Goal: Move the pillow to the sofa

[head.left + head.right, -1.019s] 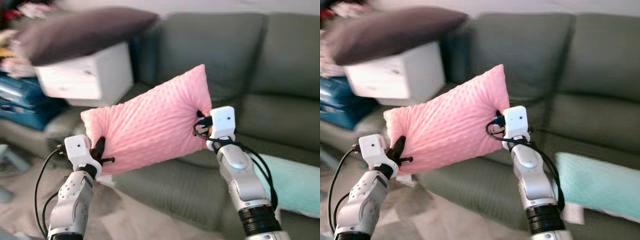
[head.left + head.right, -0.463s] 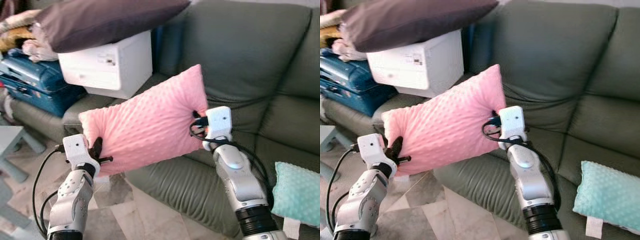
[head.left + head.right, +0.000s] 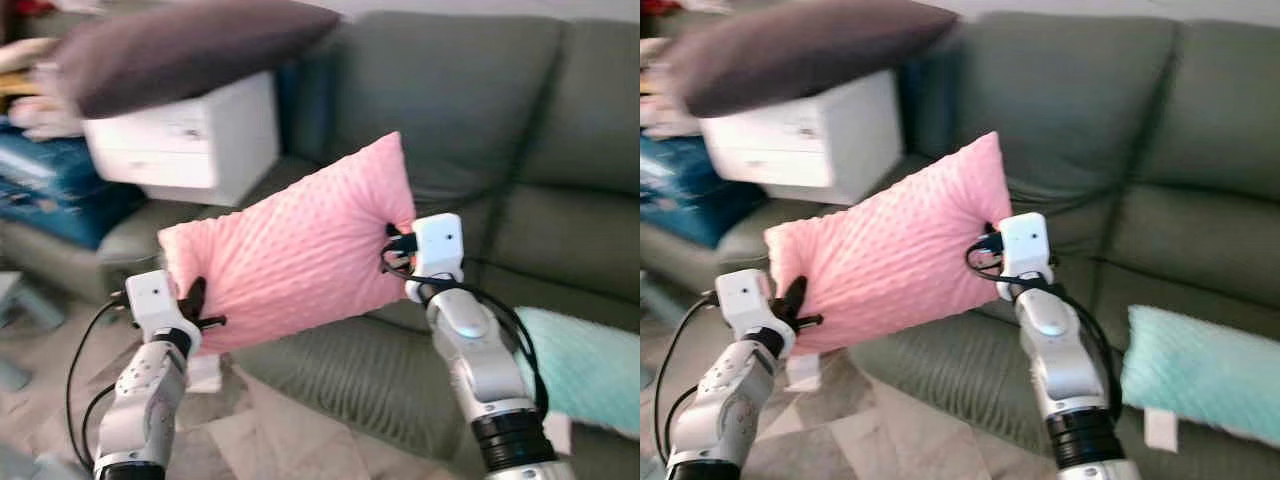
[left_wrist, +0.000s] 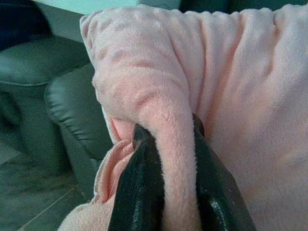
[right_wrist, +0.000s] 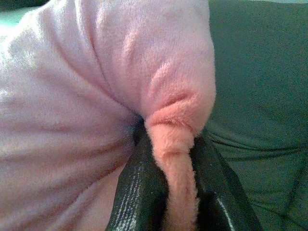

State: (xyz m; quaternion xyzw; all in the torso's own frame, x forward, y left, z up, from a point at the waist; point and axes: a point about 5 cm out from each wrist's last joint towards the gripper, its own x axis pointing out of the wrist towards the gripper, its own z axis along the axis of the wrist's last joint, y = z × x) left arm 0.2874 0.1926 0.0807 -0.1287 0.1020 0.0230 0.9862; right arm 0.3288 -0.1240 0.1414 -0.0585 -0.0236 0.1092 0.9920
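Observation:
A pink dimpled pillow (image 3: 295,250) hangs in the air in front of me, stretched between both arms. My left gripper (image 3: 196,301) is shut on its lower left corner; the left wrist view shows the pink plush (image 4: 168,120) pinched between the black fingers (image 4: 139,187). My right gripper (image 3: 397,245) is shut on its right edge, and the right wrist view shows a fold of pillow (image 5: 175,130) squeezed between the fingers (image 5: 139,192). The dark green sofa (image 3: 470,120) stands right behind and below the pillow, its seat cushion (image 3: 350,375) under my arms.
A teal pillow (image 3: 585,365) lies on the sofa seat at the right. On the left, a white box (image 3: 185,145) sits on the sofa arm with a dark grey pillow (image 3: 180,50) on top, beside blue luggage (image 3: 50,190). Tiled floor (image 3: 260,440) shows below.
The view has swung, so the sofa and the teal pillow sit differently in frame and are blurred. Both grippers keep the same hold on the pink pillow.

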